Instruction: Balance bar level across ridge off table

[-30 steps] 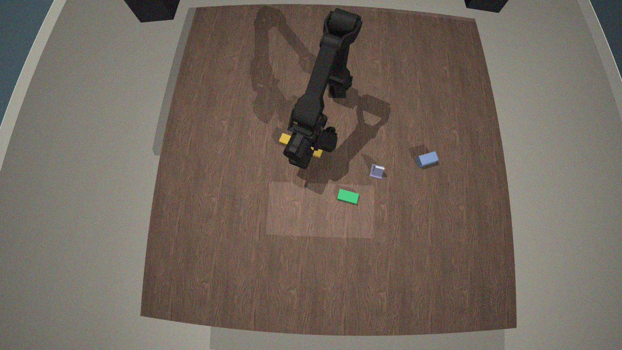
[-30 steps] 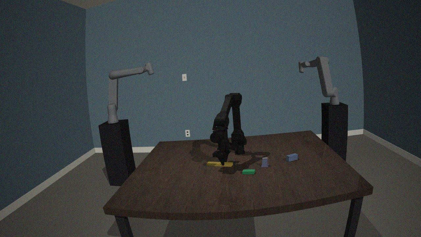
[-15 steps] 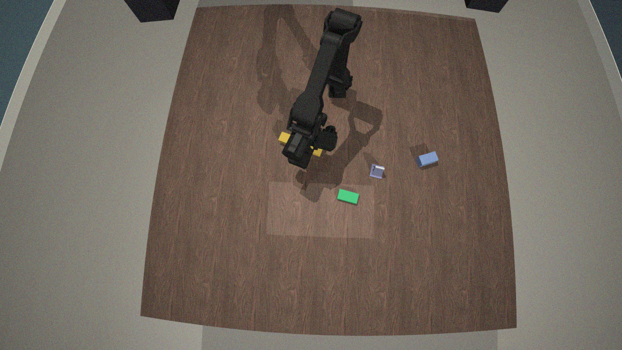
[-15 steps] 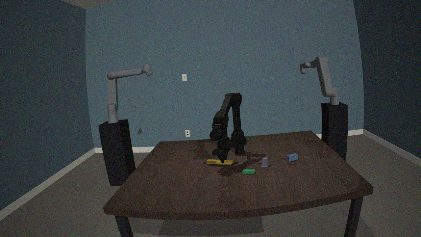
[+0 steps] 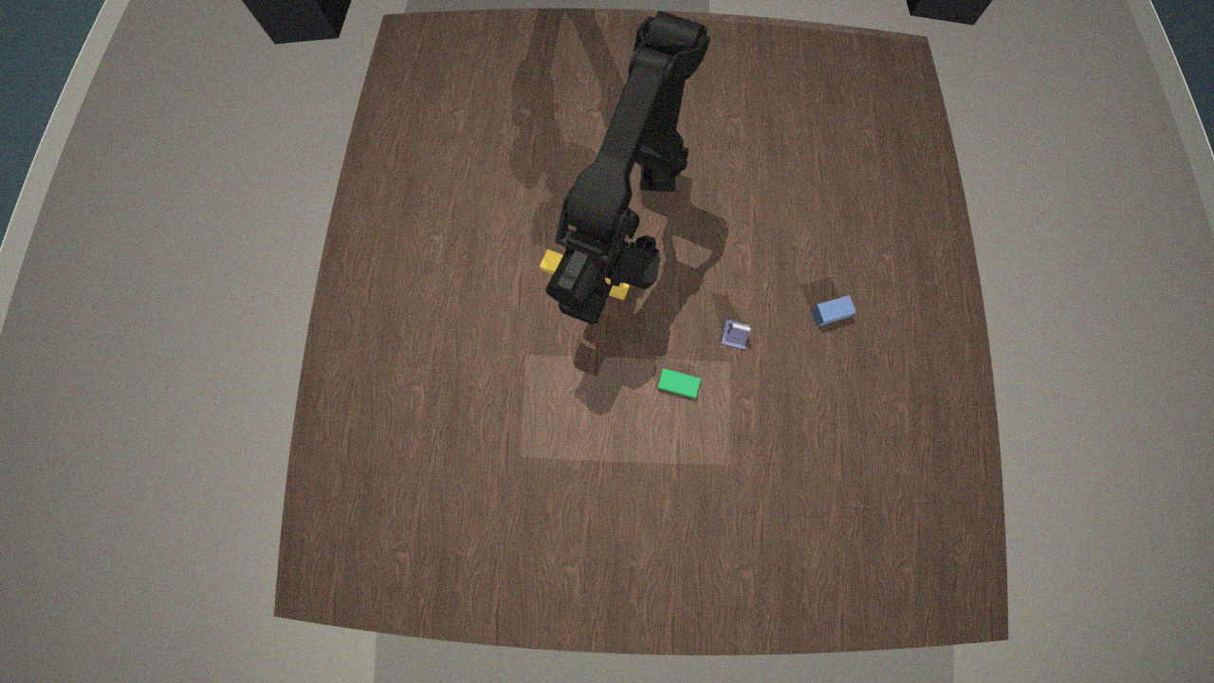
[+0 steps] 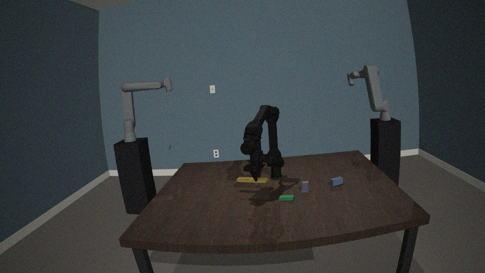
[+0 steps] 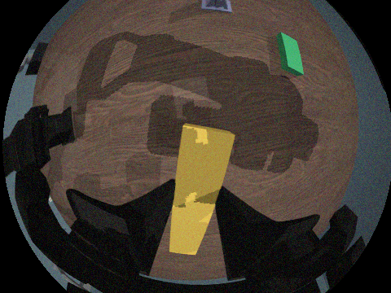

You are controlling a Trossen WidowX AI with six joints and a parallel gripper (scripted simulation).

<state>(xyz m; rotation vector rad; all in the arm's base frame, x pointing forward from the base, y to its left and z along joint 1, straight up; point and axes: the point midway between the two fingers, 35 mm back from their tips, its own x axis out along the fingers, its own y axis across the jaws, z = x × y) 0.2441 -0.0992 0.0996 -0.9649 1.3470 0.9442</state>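
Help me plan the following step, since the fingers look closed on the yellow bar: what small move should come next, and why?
Probably a short straight lift. The gripper is shut on the yellow bar, which seems to be held just above the table, and the ridge stands apart to one side.

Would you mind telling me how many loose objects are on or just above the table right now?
4. The yellow bar sits under the arm, clamped by the gripper; the green block lies nearer the front; the purple ridge piece and the blue block lie to the right in the top view. The arm may hide more.
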